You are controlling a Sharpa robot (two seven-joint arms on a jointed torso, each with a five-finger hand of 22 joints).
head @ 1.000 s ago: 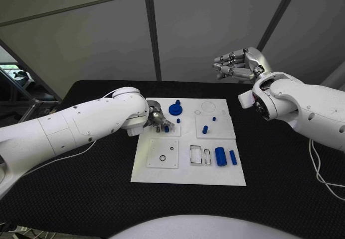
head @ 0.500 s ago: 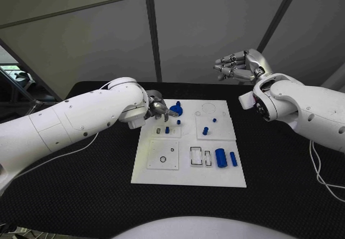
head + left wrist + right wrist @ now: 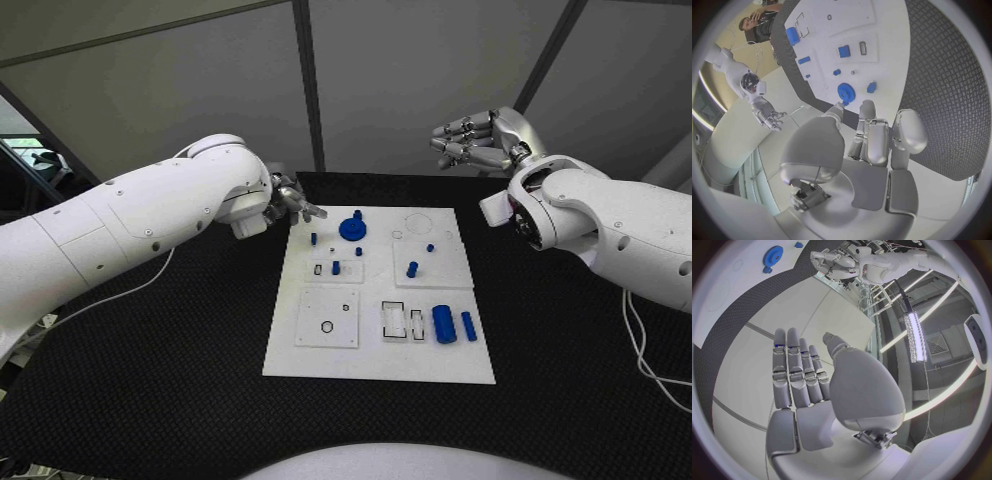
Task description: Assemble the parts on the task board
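The white task board [image 3: 375, 360] lies mid-table. On it are a blue gear [image 3: 352, 228], a small blue peg [image 3: 313, 238] beside the gear, more small pegs [image 3: 335, 267], and two blue cylinders [image 3: 443, 321] at the front right. My left hand [image 3: 293, 203] hovers off the board's back left corner, fingers loosely bent, with nothing in it. The left wrist view shows the left hand [image 3: 870, 140] pointing toward the gear [image 3: 845, 92] and peg [image 3: 871, 87]. My right hand [image 3: 476, 135] is raised high behind the board's right side, partly closed and empty [image 3: 804, 375].
The board [image 3: 879, 60] has several empty slots and a round recess [image 3: 418, 213] at the back right. Black table [image 3: 159, 380] surrounds the board on all sides. A white cable [image 3: 101, 305] trails across the table on the left.
My left hand has moved off the board's left-middle area and drawn back to the left. A small blue peg beside the gear now stands uncovered. The right hand has barely moved.
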